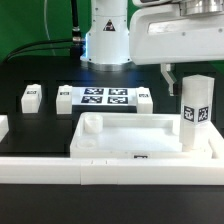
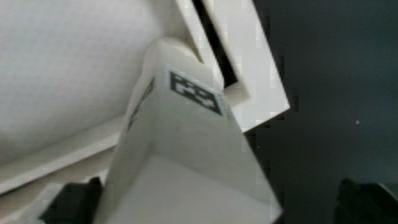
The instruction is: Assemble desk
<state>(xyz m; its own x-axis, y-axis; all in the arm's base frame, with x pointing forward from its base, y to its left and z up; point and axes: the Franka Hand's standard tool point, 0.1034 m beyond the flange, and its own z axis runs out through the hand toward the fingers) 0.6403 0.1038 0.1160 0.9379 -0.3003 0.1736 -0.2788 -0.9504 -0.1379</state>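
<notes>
The white tray-like tabletop [image 1: 150, 131] lies rim up near the front rail. One square white leg [image 1: 195, 112] stands upright in its corner socket on the exterior view's right. My gripper [image 1: 186, 76] hangs just over that leg's top, open. In the wrist view the tagged leg [image 2: 187, 150] fills the middle and the tabletop [image 2: 71, 90] lies behind it. My gripper [image 2: 217, 205] straddles the leg with its dark fingertips [image 2: 71, 202] standing off both sides, not touching. Three more legs [image 1: 30, 96] [image 1: 65, 97] [image 1: 144, 98] lie on the black table behind the tabletop.
The marker board [image 1: 105, 97] lies flat between the loose legs, in front of the arm's white base [image 1: 105, 40]. A low white border rail [image 1: 110, 172] runs along the front, and another piece [image 1: 3, 126] sits on the exterior view's left.
</notes>
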